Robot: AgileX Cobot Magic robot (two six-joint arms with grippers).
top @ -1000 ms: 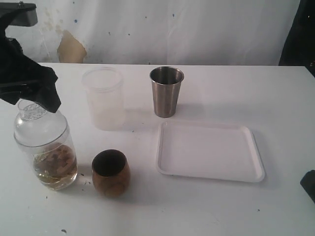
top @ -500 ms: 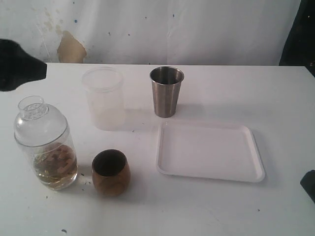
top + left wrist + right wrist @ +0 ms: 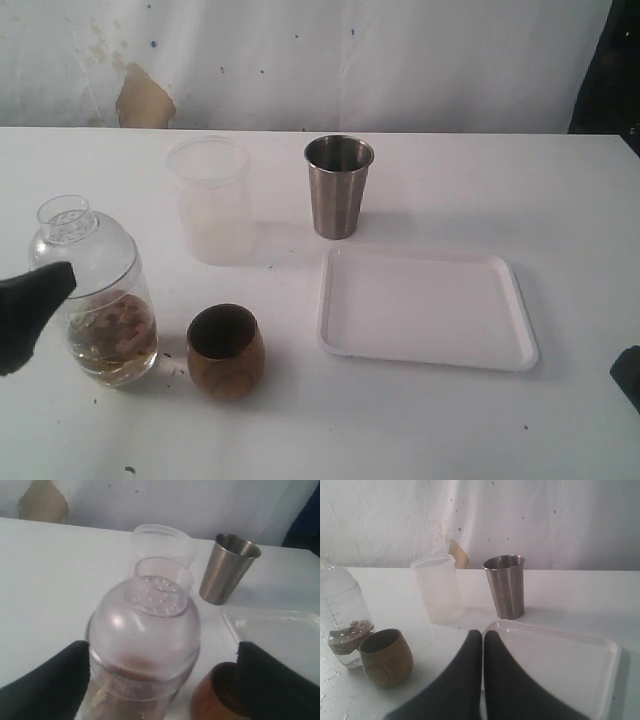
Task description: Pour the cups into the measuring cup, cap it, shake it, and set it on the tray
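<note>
The tall clear plastic measuring cup [image 3: 95,300], topped by a domed perforated cap and holding pale liquid with brown bits, stands near the left edge of the white counter [image 3: 500,180]. The left tool [image 3: 162,667] is spread wide, one finger clear of it; whether the other touches it cannot be told. The squat brown wooden cup [image 3: 225,352] sits just beside it across a narrow gap. Behind stand the frosted whitish plastic cup [image 3: 212,205] and the tapered brushed-steel tumbler [image 3: 338,190], apart from each other. The flat white rectangular tray [image 3: 425,305] lies to the right, with open counter around its rim. The right tool [image 3: 483,640], fingers pressed together, hangs well clear of the tray.
</note>
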